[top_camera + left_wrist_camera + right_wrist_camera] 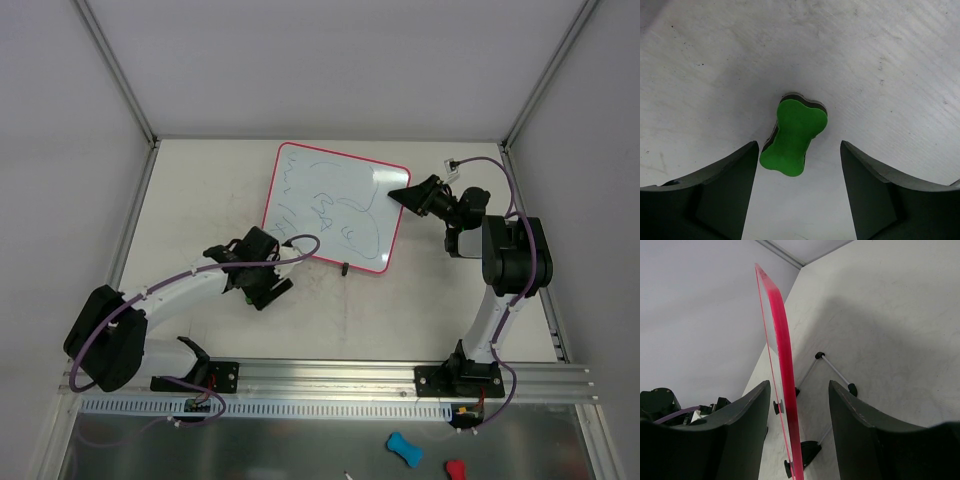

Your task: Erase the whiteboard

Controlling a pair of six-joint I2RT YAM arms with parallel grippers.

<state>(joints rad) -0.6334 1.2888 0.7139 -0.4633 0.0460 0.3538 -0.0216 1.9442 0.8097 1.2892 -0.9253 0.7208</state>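
Note:
The whiteboard [335, 205], white with a pink-red frame and blue-green scribbles, stands tilted on its wire stand at the back of the table. My right gripper [397, 195] straddles its right edge. In the right wrist view the red frame edge [782, 340] runs between the jaws of the right gripper [800, 382], with a gap on each side. A green bone-shaped eraser [795, 135] lies flat on the table. My left gripper [799, 143] points down over it, open, its left finger [735, 180] close beside the eraser's near end. The left gripper [265, 288] sits just in front of the board's lower left corner.
The board's wire stand [835, 369] with black feet [852, 389] rests on the table behind it. One black foot [344, 268] shows at the front edge. An aluminium rail [350, 375] carries both arm bases. Blue [404, 449] and red [455, 468] erasers lie beyond it.

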